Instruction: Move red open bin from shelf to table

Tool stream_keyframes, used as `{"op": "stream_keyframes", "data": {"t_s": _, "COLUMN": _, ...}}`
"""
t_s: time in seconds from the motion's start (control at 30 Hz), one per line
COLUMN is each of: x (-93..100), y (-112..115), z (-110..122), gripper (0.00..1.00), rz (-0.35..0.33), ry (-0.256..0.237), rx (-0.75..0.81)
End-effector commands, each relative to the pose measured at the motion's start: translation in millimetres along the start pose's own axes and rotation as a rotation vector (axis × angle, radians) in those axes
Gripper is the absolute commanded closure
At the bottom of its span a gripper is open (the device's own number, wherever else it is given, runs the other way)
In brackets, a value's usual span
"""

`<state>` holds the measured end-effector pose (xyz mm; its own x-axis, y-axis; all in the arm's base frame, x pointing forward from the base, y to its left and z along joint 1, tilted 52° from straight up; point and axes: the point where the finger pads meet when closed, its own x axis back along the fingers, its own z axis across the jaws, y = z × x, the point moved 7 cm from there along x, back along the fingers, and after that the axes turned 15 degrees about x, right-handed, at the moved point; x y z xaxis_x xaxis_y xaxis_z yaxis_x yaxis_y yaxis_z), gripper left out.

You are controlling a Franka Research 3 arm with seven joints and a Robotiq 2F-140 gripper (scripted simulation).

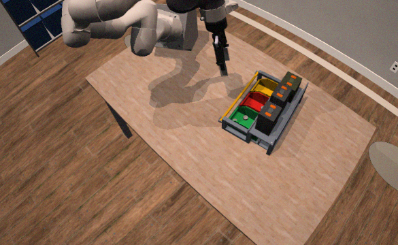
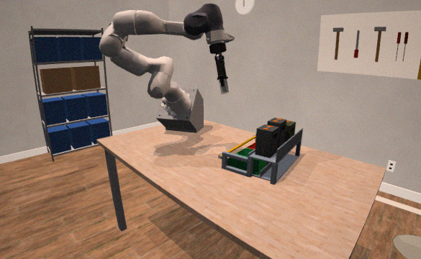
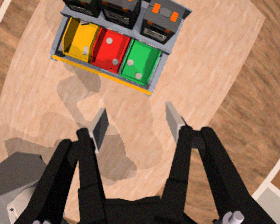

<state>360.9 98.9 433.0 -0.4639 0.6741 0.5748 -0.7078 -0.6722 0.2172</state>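
Note:
The red bin (image 1: 253,101) (image 2: 252,146) (image 3: 109,51) sits in the grey shelf (image 1: 235,131) (image 2: 274,173) (image 3: 161,71), between the yellow bin (image 1: 266,87) (image 3: 79,41) and the green bin (image 1: 241,116) (image 2: 240,162) (image 3: 142,59). Light round parts lie in the red bin, near its back and near its front. My gripper (image 1: 223,72) (image 2: 224,91) (image 3: 136,113) is open and empty. It hangs high above the table, on the shelf's yellow-railed front side. The red bin's lower part is hidden by the shelf in the side view.
Several black boxes with orange marks (image 1: 269,113) (image 2: 266,140) (image 3: 160,24) stand on the shelf's upper deck, behind and above the bins. A yellow rail (image 1: 239,96) (image 2: 240,145) (image 3: 107,77) runs along the front. The table (image 1: 192,136) (image 2: 322,194) extends around the shelf.

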Motion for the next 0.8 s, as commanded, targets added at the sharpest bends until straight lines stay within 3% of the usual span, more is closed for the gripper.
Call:
{"op": "stream_keyframes", "data": {"t_s": 0.0, "x": -3.6, "y": 4.4, "z": 1.3, "gripper": 0.43, "rz": -0.003, "ry": -0.002, "rx": -0.007}}
{"op": "stream_keyframes", "data": {"t_s": 0.47, "x": -6.3, "y": 7.9, "z": 2.2, "gripper": 0.43, "rz": -0.006, "ry": -0.003, "rx": -0.012}}
{"op": "stream_keyframes", "data": {"t_s": 0.63, "x": 34.8, "y": -8.8, "z": -23.0, "gripper": 0.43, "rz": 0.159, "ry": 0.042, "rx": 0.108}}
{"op": "stream_keyframes", "data": {"t_s": 0.77, "x": 34.8, "y": -8.8, "z": -23.0, "gripper": 0.43, "rz": 0.159, "ry": 0.042, "rx": 0.108}}
